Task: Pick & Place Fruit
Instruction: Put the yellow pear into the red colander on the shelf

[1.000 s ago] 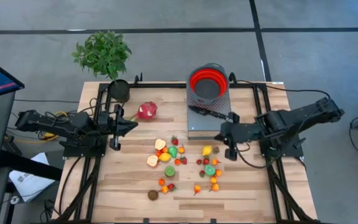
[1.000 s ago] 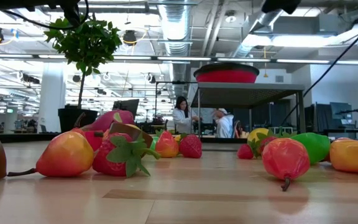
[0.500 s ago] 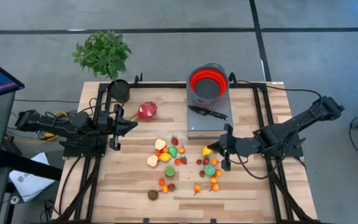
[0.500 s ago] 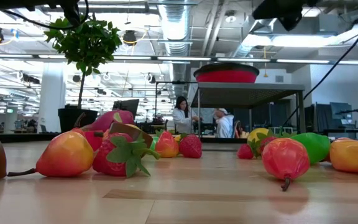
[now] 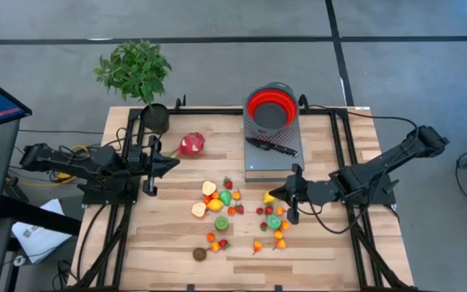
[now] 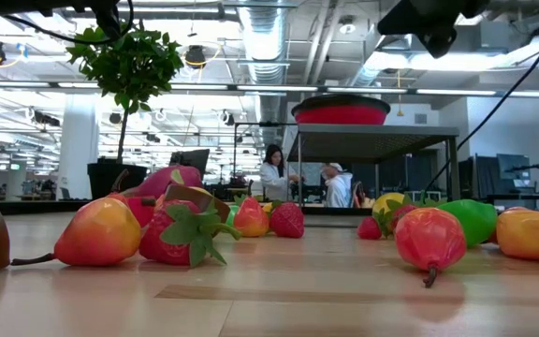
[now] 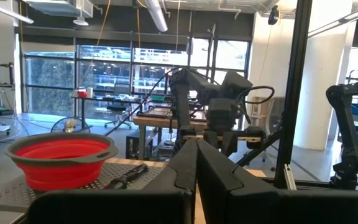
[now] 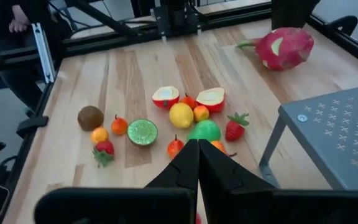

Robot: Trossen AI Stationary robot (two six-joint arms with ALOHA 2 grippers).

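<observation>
The small toy fruits lie in two loose clusters on the wooden table, one at the middle [image 5: 217,203] and one to its right [image 5: 274,219]. In the right wrist view I see two halved apples, a lemon [image 8: 181,115], a green fruit [image 8: 204,130], a kiwi half [image 8: 142,132] and a brown fruit [image 8: 90,117]. The dragon fruit [image 5: 191,144] lies on its side farther back on the left. My right gripper [image 5: 282,195] [image 8: 197,146] hangs shut above the right cluster, clear of the table [image 6: 429,19]. My left gripper [image 5: 171,161] [image 7: 196,149] waits shut at the table's left, beside the dragon fruit.
A red bowl [image 5: 270,107] and a black-handled knife [image 5: 272,146] sit on a grey perforated stand [image 5: 258,166] at the far middle, just behind the right gripper. A potted plant [image 5: 154,118] stands at the far left corner. Black frame rails [image 5: 343,138] run along both sides.
My right gripper has reached from beside the stand toward the table's left and near edge, out over the right fruit cluster, and then held still. The fruits have not moved.
</observation>
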